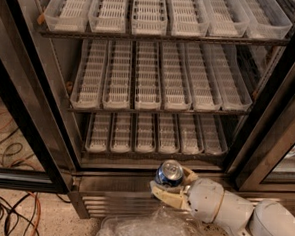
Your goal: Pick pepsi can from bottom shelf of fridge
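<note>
One view from above, tilted down into the fridge (108,182), near, gripper (173,184) clasping pepsi can (169,173) at lower centre.

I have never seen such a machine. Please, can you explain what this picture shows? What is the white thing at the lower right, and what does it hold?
There is one camera view, looking down into an open fridge. Where the camera is mounted is not known. The white jointed thing at the lower right is the robot's arm. At its end is the gripper, a simple hand with two beige fingers. It is closed around a blue pepsi can. The can is outside the fridge, in front of its steel base and just below the bottom shelf with its short white trays. On the floor lie a clear plastic bag and, at the left, some cables.
</note>
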You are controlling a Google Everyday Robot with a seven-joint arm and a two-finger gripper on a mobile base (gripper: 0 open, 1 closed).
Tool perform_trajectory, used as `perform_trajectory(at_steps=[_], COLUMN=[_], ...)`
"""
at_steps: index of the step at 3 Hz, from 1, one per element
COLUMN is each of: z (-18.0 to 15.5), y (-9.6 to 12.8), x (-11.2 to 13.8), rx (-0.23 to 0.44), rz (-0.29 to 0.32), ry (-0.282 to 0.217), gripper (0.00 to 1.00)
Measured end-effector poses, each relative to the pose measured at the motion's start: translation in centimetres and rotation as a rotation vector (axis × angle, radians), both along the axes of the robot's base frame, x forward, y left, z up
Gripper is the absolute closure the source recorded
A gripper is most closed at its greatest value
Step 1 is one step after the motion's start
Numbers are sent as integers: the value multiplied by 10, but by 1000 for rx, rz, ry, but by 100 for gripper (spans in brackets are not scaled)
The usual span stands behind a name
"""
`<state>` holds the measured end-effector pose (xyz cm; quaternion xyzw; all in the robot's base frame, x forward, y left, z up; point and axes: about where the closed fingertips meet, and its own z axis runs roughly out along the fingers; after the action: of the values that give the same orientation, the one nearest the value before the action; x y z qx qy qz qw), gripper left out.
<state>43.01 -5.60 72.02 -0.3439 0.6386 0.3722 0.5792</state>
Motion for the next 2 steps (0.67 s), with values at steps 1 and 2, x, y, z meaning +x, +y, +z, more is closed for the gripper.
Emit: perform_trajectory(at_steps=[1, 2], z=[13, 37], y=[20, 42], x=[-30, -64], rx=[-14, -48], rz=[84, 175], ry=[-34, -77], gripper=[100, 100])
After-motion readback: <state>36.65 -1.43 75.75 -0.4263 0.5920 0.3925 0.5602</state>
